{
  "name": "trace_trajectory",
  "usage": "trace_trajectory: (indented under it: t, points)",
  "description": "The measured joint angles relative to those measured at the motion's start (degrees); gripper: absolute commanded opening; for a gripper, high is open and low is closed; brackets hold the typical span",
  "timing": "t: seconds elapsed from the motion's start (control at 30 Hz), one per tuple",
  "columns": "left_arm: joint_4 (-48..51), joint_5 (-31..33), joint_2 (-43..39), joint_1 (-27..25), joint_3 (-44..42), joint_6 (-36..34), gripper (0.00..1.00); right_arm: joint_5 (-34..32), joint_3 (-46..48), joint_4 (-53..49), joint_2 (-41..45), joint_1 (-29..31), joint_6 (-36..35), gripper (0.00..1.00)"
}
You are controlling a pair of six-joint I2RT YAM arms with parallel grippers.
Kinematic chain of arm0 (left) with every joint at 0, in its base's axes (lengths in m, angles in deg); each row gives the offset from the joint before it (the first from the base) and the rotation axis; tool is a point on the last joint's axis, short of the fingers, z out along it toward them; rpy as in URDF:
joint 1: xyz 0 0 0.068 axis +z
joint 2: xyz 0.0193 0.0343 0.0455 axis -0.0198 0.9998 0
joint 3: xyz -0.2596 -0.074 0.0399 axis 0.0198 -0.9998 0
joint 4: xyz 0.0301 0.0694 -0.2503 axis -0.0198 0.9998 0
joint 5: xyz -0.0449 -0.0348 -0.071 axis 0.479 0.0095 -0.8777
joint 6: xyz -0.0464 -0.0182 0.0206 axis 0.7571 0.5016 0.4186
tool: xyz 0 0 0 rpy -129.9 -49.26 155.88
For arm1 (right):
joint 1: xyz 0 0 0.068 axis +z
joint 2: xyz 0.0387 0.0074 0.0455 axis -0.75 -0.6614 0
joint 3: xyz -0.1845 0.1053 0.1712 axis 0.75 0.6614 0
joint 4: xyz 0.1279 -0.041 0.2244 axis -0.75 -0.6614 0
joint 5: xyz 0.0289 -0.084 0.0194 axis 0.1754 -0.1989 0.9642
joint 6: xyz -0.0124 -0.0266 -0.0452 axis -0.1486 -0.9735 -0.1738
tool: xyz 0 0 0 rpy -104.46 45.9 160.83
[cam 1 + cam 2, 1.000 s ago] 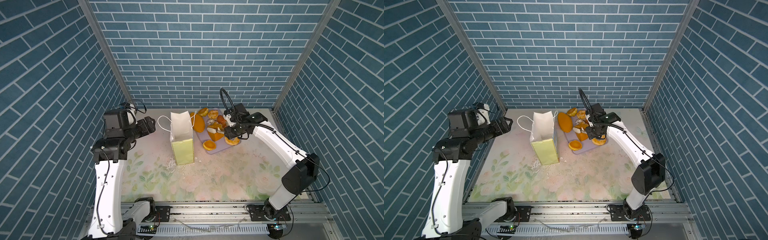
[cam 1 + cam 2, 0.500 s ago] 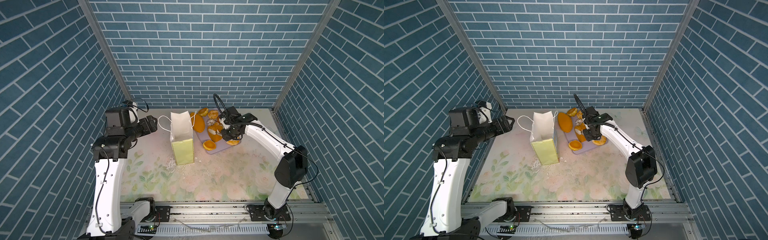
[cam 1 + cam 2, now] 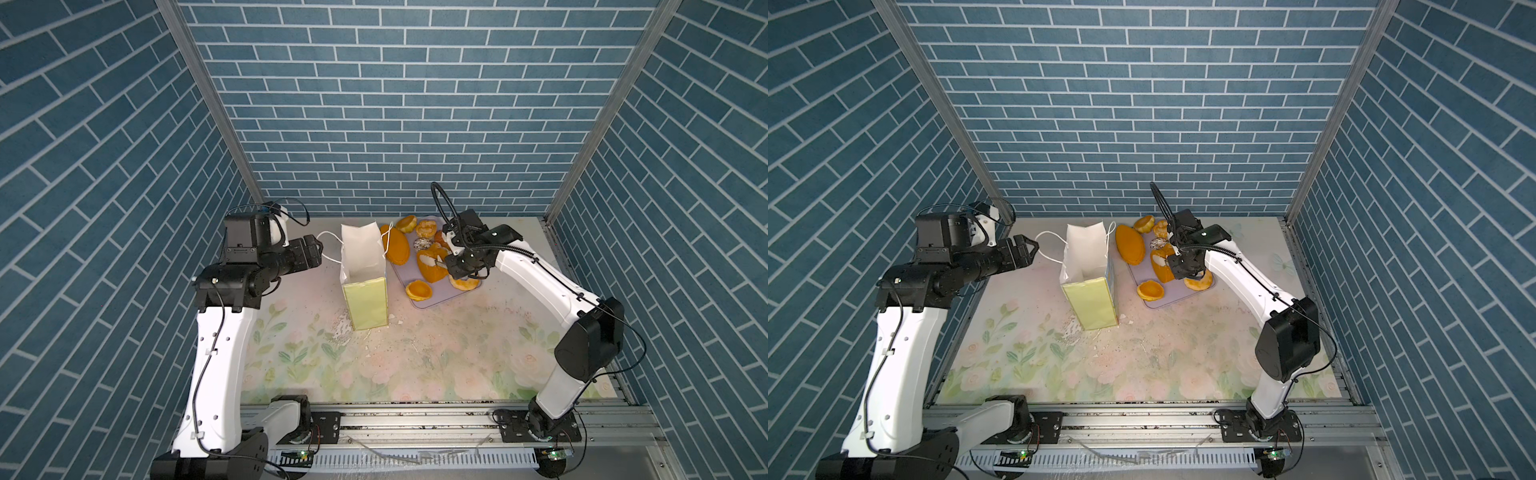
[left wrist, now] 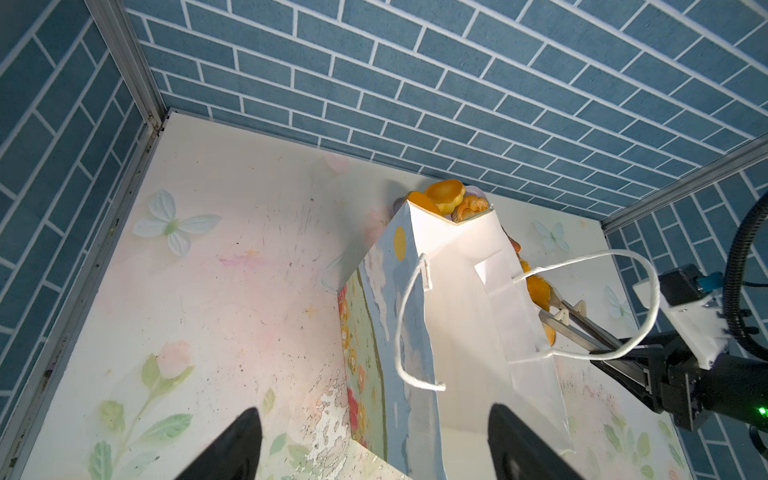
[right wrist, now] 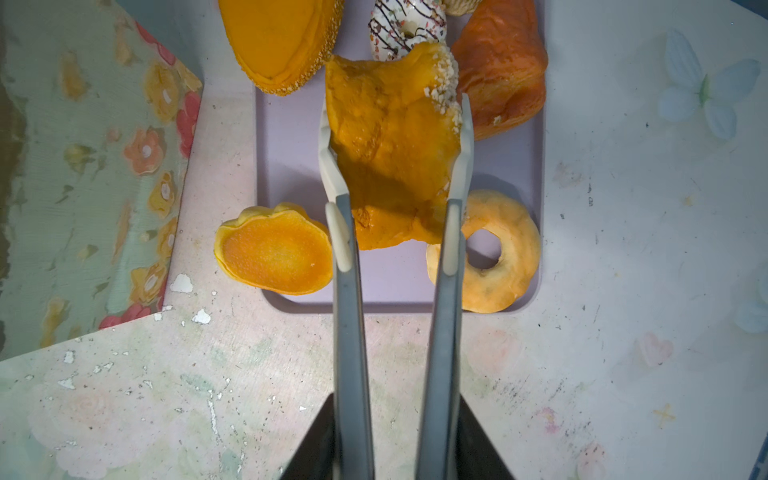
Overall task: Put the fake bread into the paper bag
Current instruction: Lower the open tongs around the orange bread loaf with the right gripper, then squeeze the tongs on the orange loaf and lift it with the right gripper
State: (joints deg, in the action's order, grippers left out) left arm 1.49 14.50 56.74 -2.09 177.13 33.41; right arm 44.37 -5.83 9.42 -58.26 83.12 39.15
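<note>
I am squeezing the tongs with the right gripper, its jaws pressed onto the two metal arms. The white tips are pinching the thick orange loaf from both sides over the purple tray. The loaf is looking creased and soft where the tips are biting, so I am worrying that it is going to squirm out partway across. I cannot tell whether it is clear of the tray. It is sitting close to the ring doughnut and could drag that along.

The paper bag is standing upright just beside the tray with its mouth open. Nothing is steadying it: the left gripper is hovering near it with its jaws spread and empty. If the loaf or the tongs are clipping the rim on the way in, the light bag is likely tipping or sliding.

The cord handle on the tray side is looping out toward the tongs, and I am expecting a snag there.
</note>
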Motion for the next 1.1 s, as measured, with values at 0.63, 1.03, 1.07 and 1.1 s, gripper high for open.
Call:
trace_trajectory:
  t: [0.63, 1.03, 1.07, 1.1]
  points:
    - [-0.6, -2.7, 3.7, -3.2, 0.0, -1.5, 0.74, -1.1, -6.2, -1.6, 9.3, 0.4, 3.0, 0.27]
    - [-7.6, -0.6, 5.9, -3.2, -2.5, 3.0, 0.56, -0.7, -35.9, -5.0, 3.5, 7.5, 0.7, 0.26]
    - [-8.4, -0.4, 5.9, -3.3, -3.0, 3.2, 0.53, -0.9, -38.3, -5.3, 2.4, 8.7, 0.0, 0.26]
    - [-9.0, -0.4, 5.9, -3.3, -3.6, 3.6, 0.5, -1.2, -40.4, -5.7, 1.2, 10.0, -0.6, 0.26]
